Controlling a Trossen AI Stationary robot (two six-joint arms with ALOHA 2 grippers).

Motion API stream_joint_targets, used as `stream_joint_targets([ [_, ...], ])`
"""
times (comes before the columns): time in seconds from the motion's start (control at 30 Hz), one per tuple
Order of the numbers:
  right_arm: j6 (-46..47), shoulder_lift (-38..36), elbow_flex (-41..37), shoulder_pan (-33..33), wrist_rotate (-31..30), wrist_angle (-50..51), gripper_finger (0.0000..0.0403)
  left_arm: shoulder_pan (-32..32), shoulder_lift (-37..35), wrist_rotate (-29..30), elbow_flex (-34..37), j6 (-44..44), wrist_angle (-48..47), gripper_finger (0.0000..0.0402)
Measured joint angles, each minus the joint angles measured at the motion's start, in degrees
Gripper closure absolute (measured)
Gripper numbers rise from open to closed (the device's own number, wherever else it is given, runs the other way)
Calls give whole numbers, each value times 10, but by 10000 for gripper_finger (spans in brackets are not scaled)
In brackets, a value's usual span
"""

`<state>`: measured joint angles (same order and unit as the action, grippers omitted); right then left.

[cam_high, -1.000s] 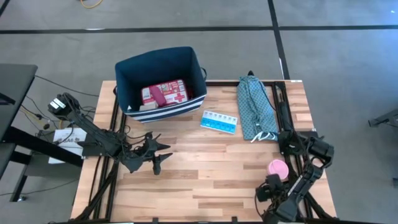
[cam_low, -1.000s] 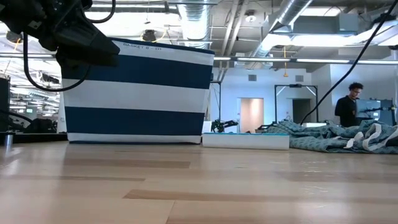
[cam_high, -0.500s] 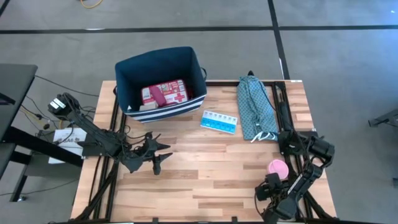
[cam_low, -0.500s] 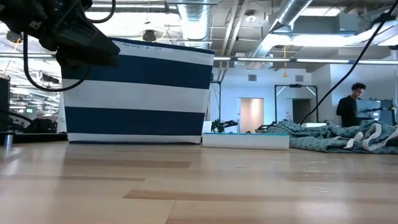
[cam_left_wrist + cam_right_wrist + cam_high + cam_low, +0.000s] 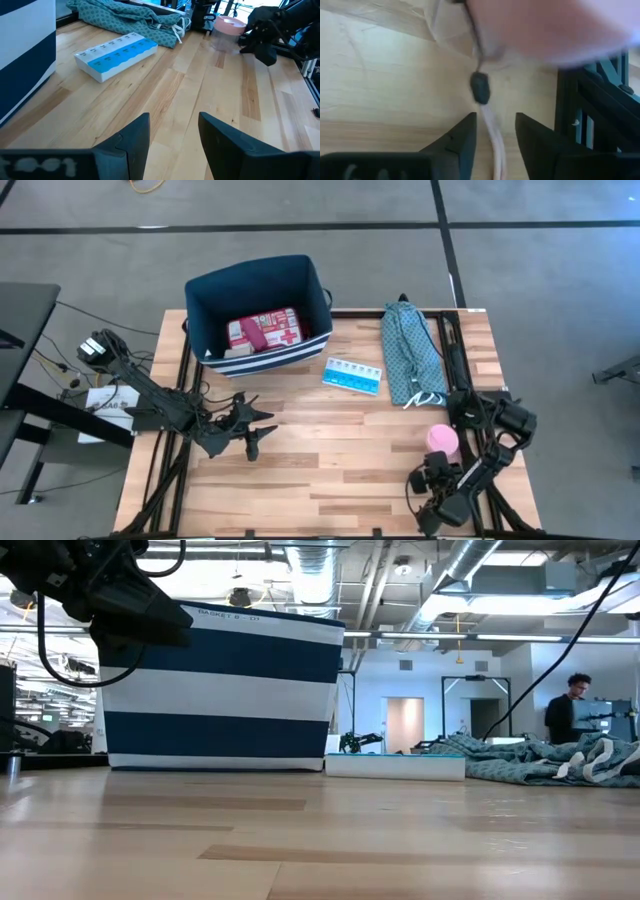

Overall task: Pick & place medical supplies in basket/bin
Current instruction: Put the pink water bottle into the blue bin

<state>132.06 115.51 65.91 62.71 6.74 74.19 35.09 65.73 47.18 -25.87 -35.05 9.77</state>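
Pale wooden plank table [image 5: 330, 440] on grey floor; open-fingered left gripper [image 5: 252, 432] hovering, empty; right gripper [image 5: 432, 492] low at the table, closing by the pink disc.

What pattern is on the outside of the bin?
Broad navy and white horizontal stripes on the bin, clearest in the low view.

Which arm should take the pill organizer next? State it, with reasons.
Left, probably. The left gripper hangs open near the bin, facing the pill organizer. The right gripper sits at the near right edge by the pink disc.
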Motion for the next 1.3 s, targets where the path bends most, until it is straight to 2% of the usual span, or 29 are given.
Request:
stream_joint_targets([
  [0.43,-54,1,-7,-17,-5,-13,372,0,0,2,0,0,0,245],
  [0.53,-67,1,-7,-17,-25,-19,396,0,0,2,0,0,0,245],
  [0.73,-49,3,17,-22,-138,-22,394,0,0,2,0,0,0,245],
  [0.97,-61,3,69,-54,-366,-23,396,0,0,14,0,0,0,245],
  [1.17,-173,2,133,-109,-557,-28,400,0,0,14,0,-4,0,245],
  [1.3,-309,2,194,-156,-633,-26,399,0,0,14,0,-5,0,245],
])
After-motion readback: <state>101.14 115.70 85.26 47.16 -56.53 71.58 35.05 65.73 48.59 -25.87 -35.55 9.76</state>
